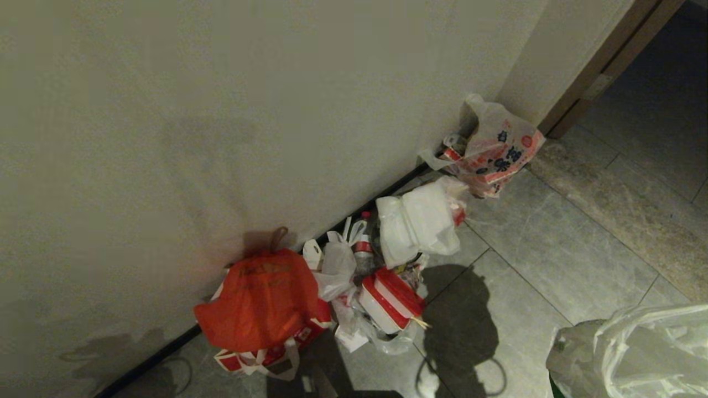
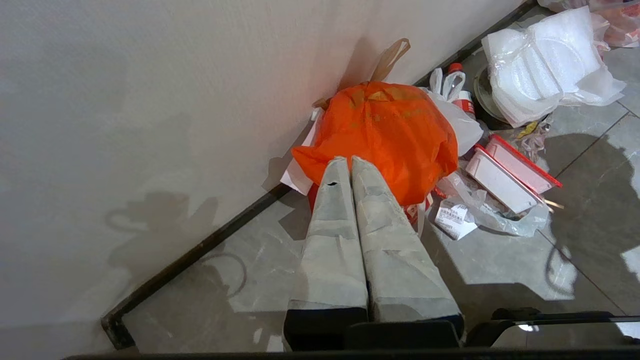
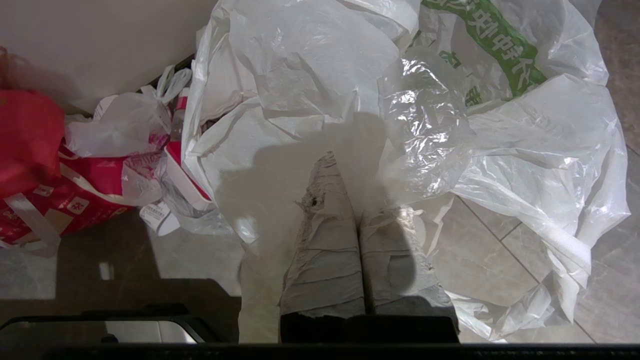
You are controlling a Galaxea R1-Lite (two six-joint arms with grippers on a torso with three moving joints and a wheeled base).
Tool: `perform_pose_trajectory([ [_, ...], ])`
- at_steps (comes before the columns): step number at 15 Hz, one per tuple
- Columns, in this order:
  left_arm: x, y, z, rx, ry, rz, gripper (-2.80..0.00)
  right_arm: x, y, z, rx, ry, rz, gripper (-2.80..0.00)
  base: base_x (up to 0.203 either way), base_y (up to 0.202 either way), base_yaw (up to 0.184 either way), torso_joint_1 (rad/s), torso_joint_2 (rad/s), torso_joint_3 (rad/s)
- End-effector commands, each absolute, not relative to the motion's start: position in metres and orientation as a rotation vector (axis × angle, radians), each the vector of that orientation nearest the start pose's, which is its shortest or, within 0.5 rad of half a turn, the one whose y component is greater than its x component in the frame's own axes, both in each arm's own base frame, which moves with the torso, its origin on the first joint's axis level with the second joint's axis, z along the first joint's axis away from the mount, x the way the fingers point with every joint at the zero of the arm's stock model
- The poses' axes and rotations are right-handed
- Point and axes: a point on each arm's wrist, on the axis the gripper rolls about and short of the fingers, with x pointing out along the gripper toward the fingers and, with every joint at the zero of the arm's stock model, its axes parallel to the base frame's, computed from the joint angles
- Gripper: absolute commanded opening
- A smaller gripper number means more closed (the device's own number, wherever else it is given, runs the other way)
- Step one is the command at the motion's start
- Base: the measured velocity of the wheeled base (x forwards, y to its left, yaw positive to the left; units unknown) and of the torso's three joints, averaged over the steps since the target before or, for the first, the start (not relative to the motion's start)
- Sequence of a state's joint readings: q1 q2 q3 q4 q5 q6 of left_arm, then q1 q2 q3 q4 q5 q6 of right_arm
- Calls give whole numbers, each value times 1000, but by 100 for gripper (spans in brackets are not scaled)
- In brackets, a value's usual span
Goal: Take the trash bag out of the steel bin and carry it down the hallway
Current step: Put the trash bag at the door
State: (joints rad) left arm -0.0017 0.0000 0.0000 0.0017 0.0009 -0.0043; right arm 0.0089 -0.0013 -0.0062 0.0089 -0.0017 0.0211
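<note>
The left hand, fingers pressed together, hangs above an orange bag against the wall; beside it lie white foam sheets and what looks like a red-lidded box.

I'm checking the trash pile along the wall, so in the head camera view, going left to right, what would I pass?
Orange bag → red-lidded food box → white foam wrapping → printed bag by the wall corner → the trash bag at the lower right edge.
</note>
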Motion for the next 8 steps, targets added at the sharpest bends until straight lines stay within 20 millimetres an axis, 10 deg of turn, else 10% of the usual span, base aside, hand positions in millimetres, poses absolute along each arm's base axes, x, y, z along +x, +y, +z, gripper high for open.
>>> perform_pose_trajectory([
  [1,-23,0,75,-5,0,0,-280,-23,0,76,21,3,8,-280,0,0,0,0,0,0],
  [8,-23,0,75,-5,0,0,-280,-23,0,76,21,3,8,-280,0,0,0,0,0,0],
])
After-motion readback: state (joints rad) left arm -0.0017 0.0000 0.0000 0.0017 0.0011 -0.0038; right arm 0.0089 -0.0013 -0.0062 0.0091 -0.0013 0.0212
